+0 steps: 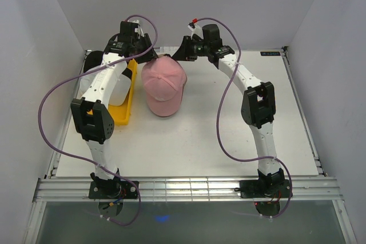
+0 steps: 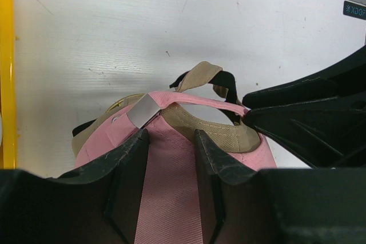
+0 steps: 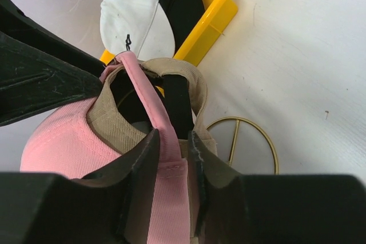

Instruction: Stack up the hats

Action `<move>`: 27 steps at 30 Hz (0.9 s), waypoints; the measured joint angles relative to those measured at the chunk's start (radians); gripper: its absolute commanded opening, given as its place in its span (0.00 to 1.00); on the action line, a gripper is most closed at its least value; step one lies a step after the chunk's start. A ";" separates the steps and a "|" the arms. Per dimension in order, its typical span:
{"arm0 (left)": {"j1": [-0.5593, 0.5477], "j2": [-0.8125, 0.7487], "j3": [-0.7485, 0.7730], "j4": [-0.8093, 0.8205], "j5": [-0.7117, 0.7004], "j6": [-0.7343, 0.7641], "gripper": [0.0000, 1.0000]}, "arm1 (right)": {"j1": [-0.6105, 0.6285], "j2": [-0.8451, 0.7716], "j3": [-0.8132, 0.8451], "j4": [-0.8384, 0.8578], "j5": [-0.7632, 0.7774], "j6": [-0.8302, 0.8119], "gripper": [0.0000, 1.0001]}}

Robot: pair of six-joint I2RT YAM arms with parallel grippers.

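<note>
Bright, even overhead light washes the top view. The white tabletop [image 1: 229, 141] is nearly blown out, and the shadows on it are faint and soft-edged. A small blue glint [image 1: 163, 219] sits at 6 o'clock on a dimmer glassy strip [image 1: 240, 221]. In the wrist views the left claw [image 2: 170, 135] and right claw [image 3: 173, 135] are dark, slightly soft masses at 6 o'clock. The weave of the pink cap [image 2: 171, 198] and the tabletop scuffs are sharp. A metal buckle [image 2: 143, 111] gleams dully.

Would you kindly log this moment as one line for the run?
left pincer: part open at pink cap | right pincer: closing on pink cap | pink cap: over tan cap | white cap: in tray
</note>
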 measured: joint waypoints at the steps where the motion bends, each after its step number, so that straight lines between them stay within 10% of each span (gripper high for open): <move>1: 0.000 0.000 0.000 0.001 0.000 0.000 0.48 | 0.000 0.000 -0.005 0.003 0.001 0.000 0.29; 18: 0.000 -0.006 -0.115 0.159 -0.009 -0.036 0.48 | -0.008 -0.011 -0.078 0.040 0.043 -0.011 0.25; 27: 0.014 -0.043 -0.171 0.187 -0.041 -0.048 0.67 | -0.008 -0.011 -0.085 0.032 0.045 -0.023 0.24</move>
